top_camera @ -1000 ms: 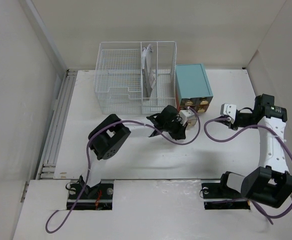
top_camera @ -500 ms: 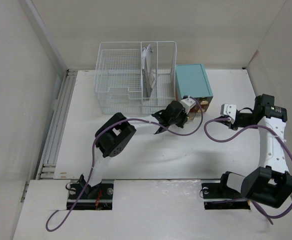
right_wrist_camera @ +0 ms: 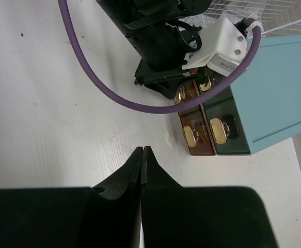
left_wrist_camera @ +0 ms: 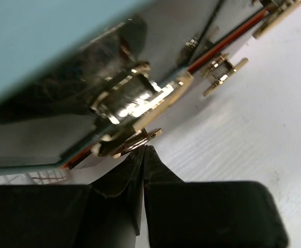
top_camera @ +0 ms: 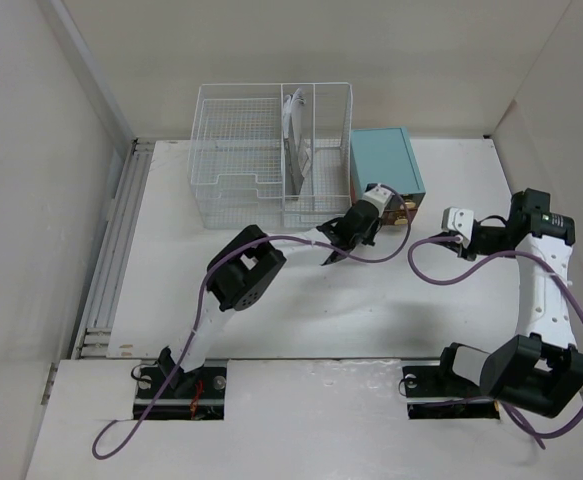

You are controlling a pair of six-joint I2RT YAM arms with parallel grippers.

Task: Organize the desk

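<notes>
White wire basket (top_camera: pixel 236 150) sits back left, papers standing in its middle slot. It hasn't budged. The worktop (top_camera: pixel 301 310) spreads under both arms, w/ a metal rail (top_camera: pixel 121 240) down its left edge.

Next over is the change. In the last sec the left arm has stretched fwd & to the right, elbow travelling w/ it. The left fingers (left_wrist_camera: pixel 143 149), which hung short of the teal cabinet (top_camera: pixel 384 160), are now right at its drawer front.

In the wrist view the fingers are pressed together, tips against the lower lip of a gold pull (left_wrist_camera: pixel 135 101). Can't tell if they pinch that lip or only touch it. I'd say a drawer is the step in hand, opening or shutting it as part of the tidy-up.

Pose: base at the near edge, elbow raised mid-worktop, forearm reaching long & low to the cabinet, purple cable looping alongside.

Far right, no change. The right arm stands tall from its base & folds at the top, wrist pointing back left. The right fingers (right_wrist_camera: pixel 142 151) are closed on nothing, hovering over bare worktop, well apart from the cabinet.
</notes>
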